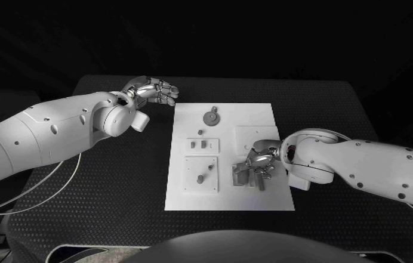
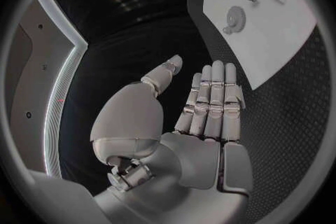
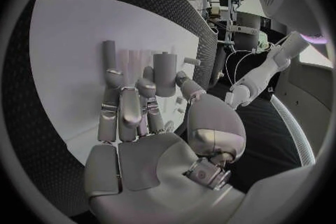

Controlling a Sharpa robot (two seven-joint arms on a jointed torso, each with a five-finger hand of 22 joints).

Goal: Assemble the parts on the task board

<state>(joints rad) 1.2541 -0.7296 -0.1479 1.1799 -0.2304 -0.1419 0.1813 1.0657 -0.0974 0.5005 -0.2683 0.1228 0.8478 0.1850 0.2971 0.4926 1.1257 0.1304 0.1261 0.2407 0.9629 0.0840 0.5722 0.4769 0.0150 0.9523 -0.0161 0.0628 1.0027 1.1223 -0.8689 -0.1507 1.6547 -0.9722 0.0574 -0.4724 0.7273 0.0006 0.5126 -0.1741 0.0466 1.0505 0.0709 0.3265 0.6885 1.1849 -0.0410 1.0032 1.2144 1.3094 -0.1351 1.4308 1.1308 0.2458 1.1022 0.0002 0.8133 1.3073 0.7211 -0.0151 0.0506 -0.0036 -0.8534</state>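
Observation:
The white task board [image 1: 231, 198] lies in the middle of the black table. My right hand [image 1: 259, 161] rests on its near right part, fingers stretched along the board [image 3: 73, 39]. Its thumb and a finger pinch a grey battery [image 3: 164, 74]. A ribbed grey holder [image 1: 241, 174] and a grey cylinder [image 3: 108, 54] lie by the fingertips. My left hand [image 1: 153, 90] hovers off the board's far left corner, flat and holding nothing [image 2: 210, 106]. A grey gear [image 1: 210, 117] sits at the board's far end [image 2: 233, 18].
Two raised white plates stand on the board's left half, one [image 1: 202, 145] with two small pieces, the other [image 1: 202, 174] with small pegs. A plain square plate [image 1: 256, 133] lies just beyond my right hand. Black table [image 1: 103, 191] surrounds the board.

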